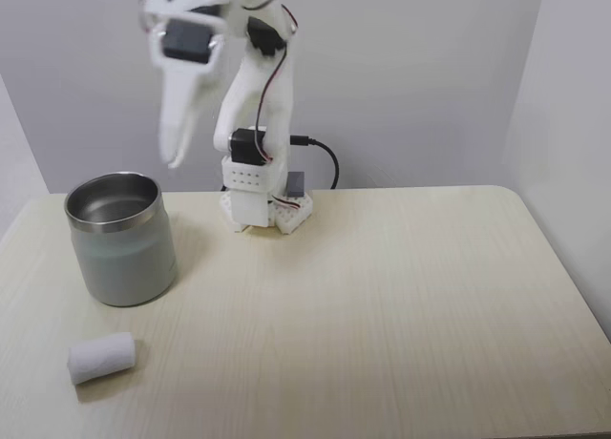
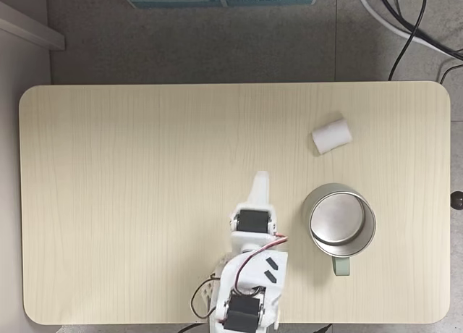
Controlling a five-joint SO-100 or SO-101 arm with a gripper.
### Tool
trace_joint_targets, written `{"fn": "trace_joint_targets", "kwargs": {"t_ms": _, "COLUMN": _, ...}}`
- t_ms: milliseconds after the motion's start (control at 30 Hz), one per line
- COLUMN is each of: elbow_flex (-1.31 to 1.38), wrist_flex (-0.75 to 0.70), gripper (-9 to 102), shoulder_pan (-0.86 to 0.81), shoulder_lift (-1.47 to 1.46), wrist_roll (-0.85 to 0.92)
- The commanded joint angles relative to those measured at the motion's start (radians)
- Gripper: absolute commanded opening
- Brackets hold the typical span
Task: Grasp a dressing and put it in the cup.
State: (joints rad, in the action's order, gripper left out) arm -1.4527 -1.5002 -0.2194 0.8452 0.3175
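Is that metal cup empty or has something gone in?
Empty. The cup stands upright showing bare shiny metal inside in both fixed views; the dressing lies on the table beside it.

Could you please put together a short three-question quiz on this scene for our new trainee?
1. True or false: the dressing is inside the cup.
2. Where is the gripper? A) raised above the table, holding nothing B) clamped on the cup's rim
3. Fill in: the dressing lies on its ____.

Key:
1. False; it lies on the table, apart from the cup.
2. A
3. side
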Motion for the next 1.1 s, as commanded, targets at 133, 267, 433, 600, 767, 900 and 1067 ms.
{"fn": "trace_joint_targets", "kwargs": {"t_ms": 133, "elbow_flex": -0.285, "wrist_flex": -0.114, "gripper": 21, "shoulder_pan": -0.15, "shoulder_lift": 0.354, "wrist_roll": 0.153}}
{"fn": "trace_joint_targets", "kwargs": {"t_ms": 267, "elbow_flex": -0.284, "wrist_flex": -0.103, "gripper": 22, "shoulder_pan": -0.187, "shoulder_lift": 0.433, "wrist_roll": 0.218}}
{"fn": "trace_joint_targets", "kwargs": {"t_ms": 433, "elbow_flex": -0.241, "wrist_flex": -0.035, "gripper": 23, "shoulder_pan": -0.23, "shoulder_lift": 0.518, "wrist_roll": 0.272}}
{"fn": "trace_joint_targets", "kwargs": {"t_ms": 600, "elbow_flex": -0.161, "wrist_flex": 0.091, "gripper": 23, "shoulder_pan": -0.27, "shoulder_lift": 0.611, "wrist_roll": 0.305}}
{"fn": "trace_joint_targets", "kwargs": {"t_ms": 767, "elbow_flex": -0.147, "wrist_flex": 0.19, "gripper": 24, "shoulder_pan": -0.296, "shoulder_lift": 0.752, "wrist_roll": 0.318}}
{"fn": "trace_joint_targets", "kwargs": {"t_ms": 900, "elbow_flex": -0.147, "wrist_flex": 0.241, "gripper": 24, "shoulder_pan": -0.301, "shoulder_lift": 0.861, "wrist_roll": 0.33}}
{"fn": "trace_joint_targets", "kwargs": {"t_ms": 1067, "elbow_flex": -0.153, "wrist_flex": 0.295, "gripper": 24, "shoulder_pan": -0.304, "shoulder_lift": 0.969, "wrist_roll": 0.333}}
